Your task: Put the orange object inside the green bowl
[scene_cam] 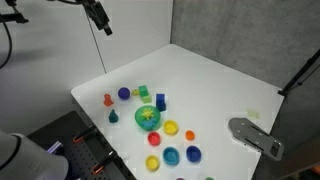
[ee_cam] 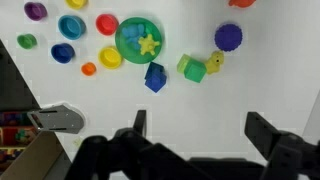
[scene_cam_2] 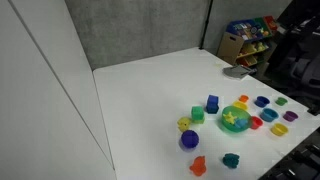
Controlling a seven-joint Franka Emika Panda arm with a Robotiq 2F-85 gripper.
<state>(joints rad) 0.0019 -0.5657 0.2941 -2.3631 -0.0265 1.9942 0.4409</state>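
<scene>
Over the white desk (scene_cam: 220,85) the gripper (ee_cam: 200,130) is seen high up, jaws spread wide, nothing grasped. The green bowl (scene_cam: 148,117) (a yellow star lies inside) sits mid-cluster; the orange object (scene_cam: 108,99) stands upright apart from it, near the desk edge. It is judged light, rigid, slick plastic, best pinched low across its wider base.

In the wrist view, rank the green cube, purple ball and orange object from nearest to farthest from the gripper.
From the gripper:
1. green cube, centre, just ahead.
2. purple ball, further up, right.
3. orange object, top edge, right, partly cut off.
</scene>
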